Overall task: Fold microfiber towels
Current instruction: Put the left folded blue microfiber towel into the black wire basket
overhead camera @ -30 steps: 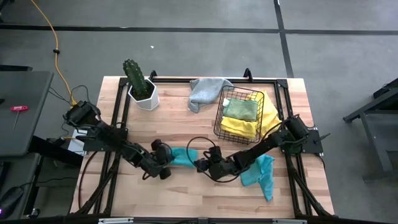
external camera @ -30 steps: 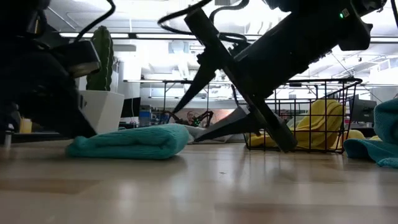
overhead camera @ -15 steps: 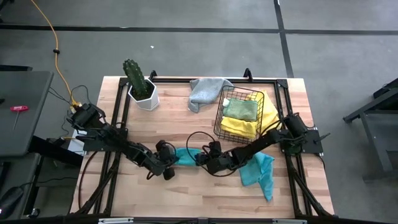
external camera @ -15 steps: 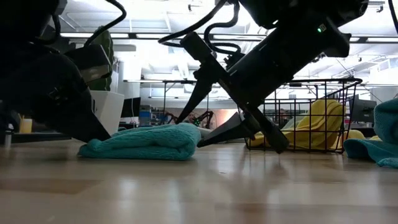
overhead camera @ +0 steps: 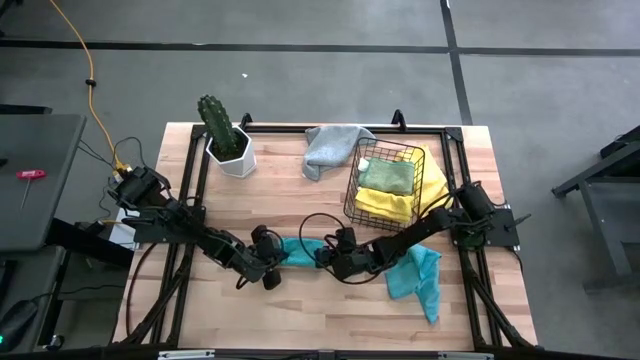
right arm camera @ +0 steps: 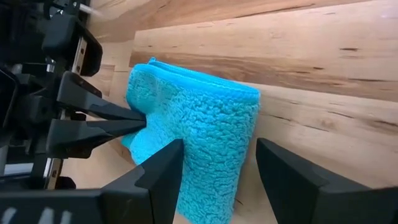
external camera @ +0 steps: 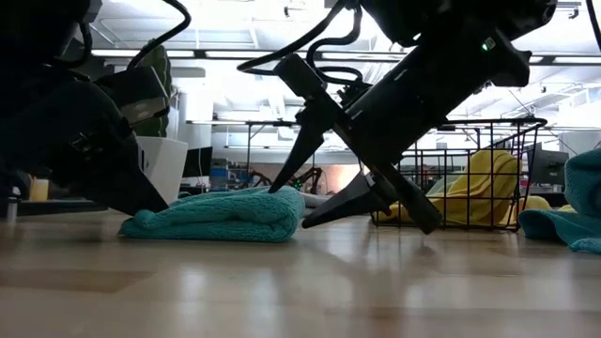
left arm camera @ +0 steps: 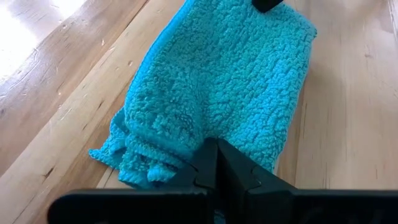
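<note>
A folded teal towel (overhead camera: pixel 300 252) lies on the table's near middle. My left gripper (left arm camera: pixel 217 152) is shut, with its tips at the towel's left end. My right gripper (right arm camera: pixel 219 146) is open at the towel's right end. In the low view one of its fingers (external camera: pixel 299 155) slants over the towel's top, and the other (external camera: pixel 347 202) reaches down to the table beside it. A second teal towel (overhead camera: pixel 420 275) lies crumpled near the right edge. A grey towel (overhead camera: pixel 335 148) lies at the back. Green (overhead camera: pixel 388 176) and yellow (overhead camera: pixel 385 205) towels sit in the wire basket. My left gripper presses its shut fingertips against the bunched left end (left arm camera: pixel 163 163) of the folded teal towel. It comes from the table's left, slanting down. The towel lies flat on the table. My right gripper has its open fingers on either side of the towel's right end (right arm camera: pixel 205 143); I cannot tell whether they touch it.
The black wire basket (overhead camera: pixel 352 195) stands at the back right, with yellow cloth hanging over its right side. A potted cactus (overhead camera: pixel 225 140) stands at the back left. A black frame (overhead camera: pixel 190 190) runs around the tabletop. Bare wood lies along the near edge.
My left gripper has gone toward the table's right edge with its fingers shut, and it has slid the folded teal towel a little to the right along the table. My right gripper has barely moved, and its open fingers still stand at the towel's right end.
</note>
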`<state>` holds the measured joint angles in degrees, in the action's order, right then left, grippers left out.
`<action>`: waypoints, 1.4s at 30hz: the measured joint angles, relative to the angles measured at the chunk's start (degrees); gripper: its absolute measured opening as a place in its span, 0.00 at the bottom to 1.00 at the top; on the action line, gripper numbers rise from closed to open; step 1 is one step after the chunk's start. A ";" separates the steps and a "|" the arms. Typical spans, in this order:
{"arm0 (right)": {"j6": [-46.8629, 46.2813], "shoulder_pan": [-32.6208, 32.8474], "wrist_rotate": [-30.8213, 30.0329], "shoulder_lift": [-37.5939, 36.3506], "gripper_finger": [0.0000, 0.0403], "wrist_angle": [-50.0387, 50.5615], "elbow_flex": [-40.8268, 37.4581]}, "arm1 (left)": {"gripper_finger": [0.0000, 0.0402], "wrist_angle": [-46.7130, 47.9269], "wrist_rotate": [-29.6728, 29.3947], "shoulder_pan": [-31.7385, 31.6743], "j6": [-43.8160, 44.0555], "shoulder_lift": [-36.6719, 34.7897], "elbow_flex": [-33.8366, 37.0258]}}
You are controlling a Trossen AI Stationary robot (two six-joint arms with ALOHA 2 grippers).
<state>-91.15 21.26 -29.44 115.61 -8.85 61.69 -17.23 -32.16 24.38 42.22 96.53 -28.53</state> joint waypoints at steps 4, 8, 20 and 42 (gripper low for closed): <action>0.16 -0.05 1.10 2.08 0.48 -2.92 0.36 | 0.00 -0.09 0.00 0.00 0.02 0.00 0.04; 0.25 -0.73 3.00 4.38 0.48 -4.30 1.77 | 0.00 -0.05 -0.02 0.00 0.00 0.00 0.04; 7.04 -1.11 2.28 4.83 0.33 -2.71 3.08 | 0.00 -0.15 -0.02 0.00 -0.45 0.00 0.04; 32.74 -2.62 6.02 -9.63 0.01 20.82 5.46 | 0.00 8.65 3.85 5.53 -31.04 -41.19 0.09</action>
<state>-58.41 18.64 -23.42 105.99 11.97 67.15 -8.59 -28.32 29.91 11.18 55.34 -28.45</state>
